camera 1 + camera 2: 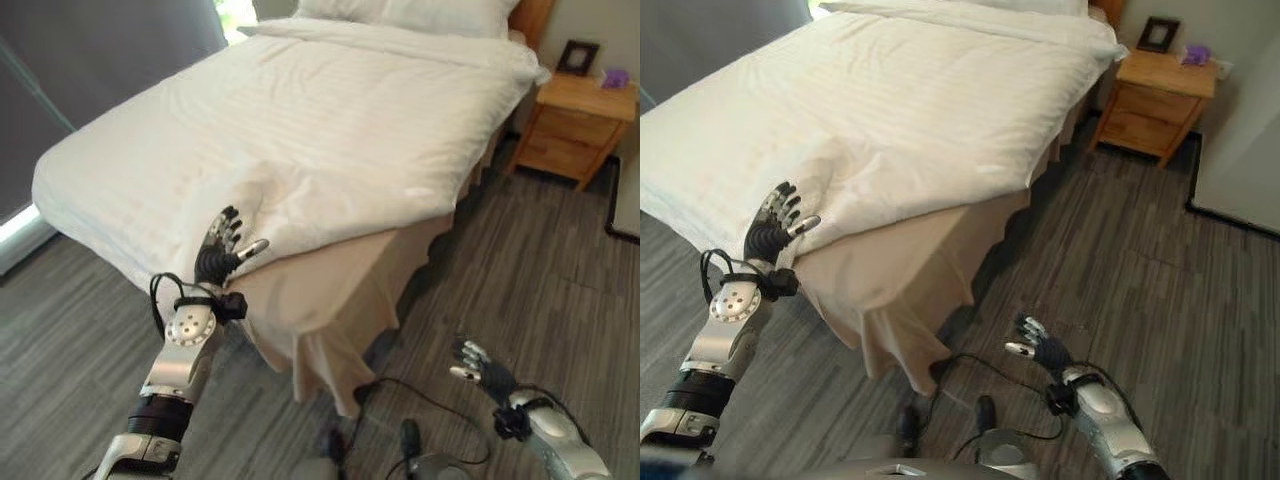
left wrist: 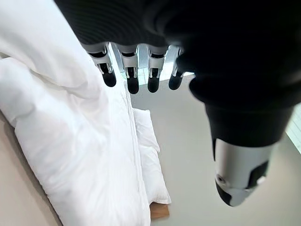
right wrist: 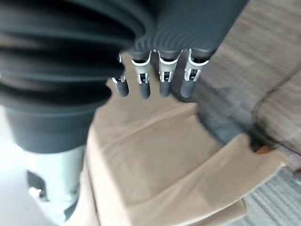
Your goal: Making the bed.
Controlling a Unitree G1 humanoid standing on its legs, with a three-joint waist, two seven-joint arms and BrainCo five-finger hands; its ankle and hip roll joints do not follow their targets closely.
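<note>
Left eye view: bed with white duvet spread over the top, its near corner bunched in a raised fold and pulled back so the beige bed skirt shows at the foot corner; white pillow at the head; wooden nightstand just beside the head of the bed, carrying a dark picture frame and a small purple item; grey plank floor. Left hand raised at the bunched duvet corner, fingers straight and slightly spread, tips clear of the cloth, thumb out to the side, nothing pinched. Right hand low over the floor, well apart from the bed, fingers loosely relaxed, holding nothing. Right eye view: same layout; left hand at the duvet's folded corner, right hand above the floor near the bed's foot corner. Left wrist view: fingers extended in a row, apart from one another, thumb set well off; white duvet lies past and beside the fingertips, with the pillow further along. Right wrist view: fingers hang straight and separate, nothing between them; beige bed skirt and grey floor lie beyond.
</note>
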